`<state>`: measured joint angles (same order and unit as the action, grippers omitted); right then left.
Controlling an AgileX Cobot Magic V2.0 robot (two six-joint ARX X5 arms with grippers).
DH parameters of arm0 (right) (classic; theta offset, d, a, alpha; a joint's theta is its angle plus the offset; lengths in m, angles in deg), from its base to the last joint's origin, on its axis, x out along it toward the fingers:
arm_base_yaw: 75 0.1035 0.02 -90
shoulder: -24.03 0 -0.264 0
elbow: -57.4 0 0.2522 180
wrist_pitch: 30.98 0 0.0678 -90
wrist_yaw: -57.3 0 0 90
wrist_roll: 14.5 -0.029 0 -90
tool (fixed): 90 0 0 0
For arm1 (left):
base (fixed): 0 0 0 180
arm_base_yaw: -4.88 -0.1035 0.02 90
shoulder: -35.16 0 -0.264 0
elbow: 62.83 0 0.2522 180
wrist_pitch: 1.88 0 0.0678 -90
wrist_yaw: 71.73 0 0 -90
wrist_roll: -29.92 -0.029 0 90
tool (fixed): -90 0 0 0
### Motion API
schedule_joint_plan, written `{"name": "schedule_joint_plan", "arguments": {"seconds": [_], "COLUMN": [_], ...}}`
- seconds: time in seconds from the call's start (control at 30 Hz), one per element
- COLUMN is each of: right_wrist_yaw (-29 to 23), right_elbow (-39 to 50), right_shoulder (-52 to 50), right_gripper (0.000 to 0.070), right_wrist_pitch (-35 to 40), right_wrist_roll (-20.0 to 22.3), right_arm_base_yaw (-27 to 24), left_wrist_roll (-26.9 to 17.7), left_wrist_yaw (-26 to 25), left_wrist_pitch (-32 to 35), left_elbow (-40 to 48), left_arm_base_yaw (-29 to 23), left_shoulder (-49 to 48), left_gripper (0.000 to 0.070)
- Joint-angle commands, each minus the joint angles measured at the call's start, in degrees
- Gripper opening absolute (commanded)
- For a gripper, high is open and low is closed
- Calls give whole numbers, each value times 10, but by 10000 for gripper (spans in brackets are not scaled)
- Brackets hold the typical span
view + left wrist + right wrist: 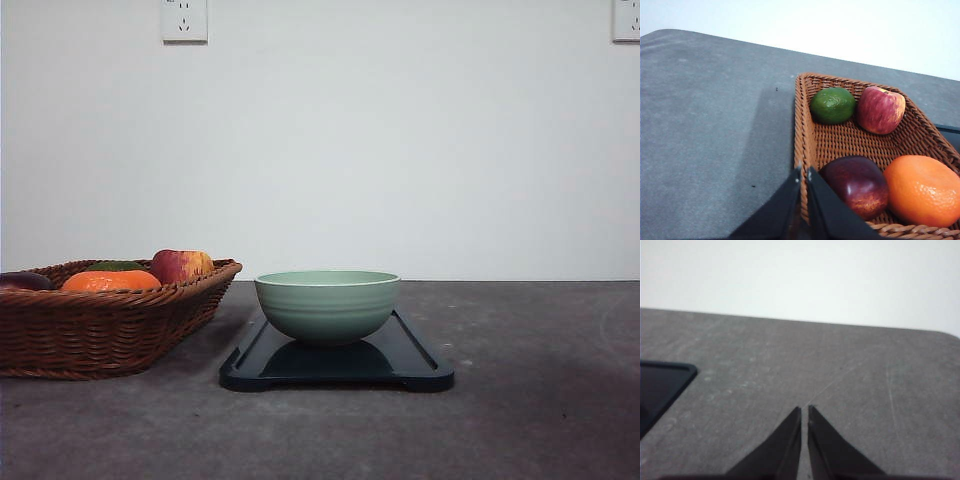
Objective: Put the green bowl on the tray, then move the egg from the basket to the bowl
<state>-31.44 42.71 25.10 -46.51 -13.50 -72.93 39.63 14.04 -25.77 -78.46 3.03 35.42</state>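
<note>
The tray (420,372) lies on the table (540,400), and every place here is told from it. The bowl (327,305) stands on the tray, near its middle. The basket (100,335) sits on the table just left of the tray, close to it but apart. In the basket, the apple (880,109) and the lime (833,105) lie side by side at the far end, the apple nearer the tray. The orange (923,190) and the plum-like fruit (856,186) lie at the near end, the orange nearer the tray.
</note>
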Motion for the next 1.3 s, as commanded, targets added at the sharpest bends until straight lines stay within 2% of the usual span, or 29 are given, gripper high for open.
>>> {"name": "schedule_joint_plan", "arguments": {"seconds": [0.0, 1.27], "right_wrist_yaw": [-3, 2], "right_elbow": [2, 2], "right_shoulder": [-11, -9], "right_gripper": [17, 17], "right_wrist_pitch": [-1, 5], "right_wrist_roll": [-10, -10], "right_arm_base_yaw": [-1, 0], "left_wrist_roll": [0, 0], "left_wrist_yaw": [2, 2], "left_wrist_pitch": [-2, -2], "left_elbow": [11, 11], "left_arm_base_yaw": [-1, -1], "left_shoulder": [-1, -1], "left_gripper": [13, 13]}}
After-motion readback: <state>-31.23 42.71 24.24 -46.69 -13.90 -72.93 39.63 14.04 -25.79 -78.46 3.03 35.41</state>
